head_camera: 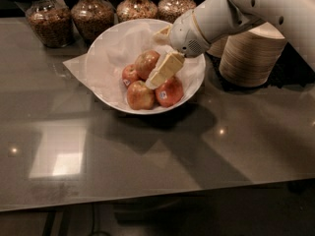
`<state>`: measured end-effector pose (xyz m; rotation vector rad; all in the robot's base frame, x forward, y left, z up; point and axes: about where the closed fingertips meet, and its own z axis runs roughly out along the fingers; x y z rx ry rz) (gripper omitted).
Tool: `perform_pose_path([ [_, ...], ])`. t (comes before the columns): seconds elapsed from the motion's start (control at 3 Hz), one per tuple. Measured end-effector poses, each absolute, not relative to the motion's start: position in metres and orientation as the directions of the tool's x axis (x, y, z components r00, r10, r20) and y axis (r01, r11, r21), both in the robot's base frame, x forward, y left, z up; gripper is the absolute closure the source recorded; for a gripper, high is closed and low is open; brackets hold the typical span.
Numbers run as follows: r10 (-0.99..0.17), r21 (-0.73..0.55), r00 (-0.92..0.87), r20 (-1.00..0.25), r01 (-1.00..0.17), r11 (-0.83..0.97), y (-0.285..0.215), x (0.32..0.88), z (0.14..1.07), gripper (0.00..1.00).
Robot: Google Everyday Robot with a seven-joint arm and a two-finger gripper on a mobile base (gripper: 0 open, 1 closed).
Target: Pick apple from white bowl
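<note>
The white bowl [106, 58] sits on the grey counter [147, 181]. The gripper [157, 58] hangs inside it, spread wide and empty, we judge. The apple [146, 63] tops the pile, touching smaller stickered apples [170, 92]. An off-centre close could roll it away or snag the paper liner [78, 65]. The far finger is mostly hidden.

The gripper [166, 68], of matt cream plastic, hangs over the white bowl [195, 82] lined with crumpled paper; the apple [146, 63] inside looks glossy, the table [147, 176] beneath polished.
</note>
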<state>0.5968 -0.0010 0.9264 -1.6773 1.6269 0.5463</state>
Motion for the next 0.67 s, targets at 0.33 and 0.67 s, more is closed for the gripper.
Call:
perform_pose_path([
  [0.33,-0.673,-0.199,0.11,-0.732,-0.978,0.058,0.002,0.598,0.923,0.19],
  [0.67,-0.68,-0.183,0.101,-0.726,-0.982,0.05,0.008,0.599,0.912,0.19],
])
